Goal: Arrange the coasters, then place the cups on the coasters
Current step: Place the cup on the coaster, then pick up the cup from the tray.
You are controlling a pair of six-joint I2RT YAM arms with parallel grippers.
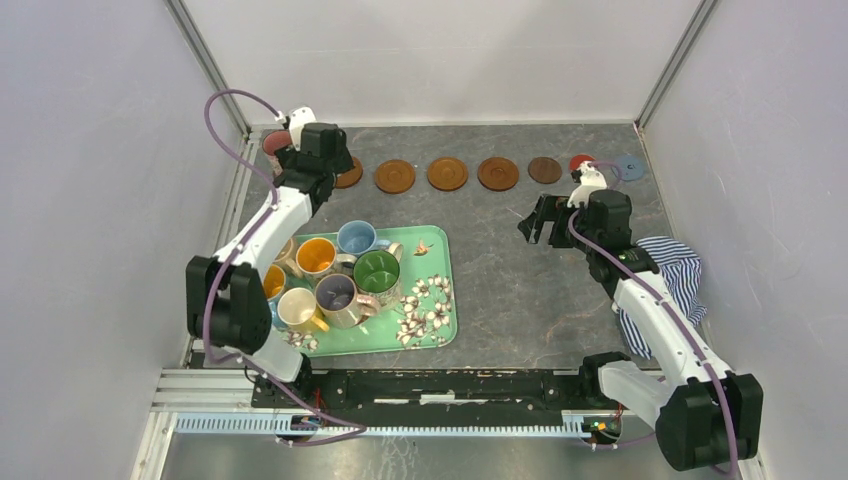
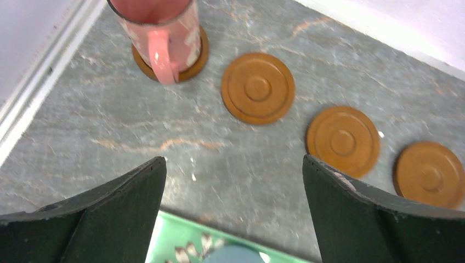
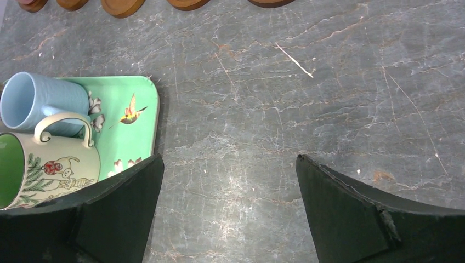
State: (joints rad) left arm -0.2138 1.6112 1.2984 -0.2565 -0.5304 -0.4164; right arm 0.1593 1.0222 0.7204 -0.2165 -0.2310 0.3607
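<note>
Several coasters lie in a row along the table's back: orange-brown wooden ones point(image 1: 447, 173), a dark brown one point(image 1: 545, 170), a red one point(image 1: 580, 162) and a blue-grey one point(image 1: 629, 167). A pink cup point(image 2: 156, 27) stands on the leftmost coaster point(image 2: 194, 61). My left gripper point(image 2: 233, 161) hangs open just in front of that cup, holding nothing. Several cups crowd the green tray point(image 1: 430, 300), among them light blue point(image 1: 355, 237), orange point(image 1: 315, 255), green point(image 1: 377, 270) and lilac point(image 1: 335, 292). My right gripper point(image 1: 538, 222) is open and empty above bare table, right of the tray.
A blue striped cloth point(image 1: 680, 280) lies at the right edge beside the right arm. A metal rail point(image 2: 38, 71) and white walls close in the back left corner near the pink cup. The left arm hides part of the second coaster point(image 1: 348, 174).
</note>
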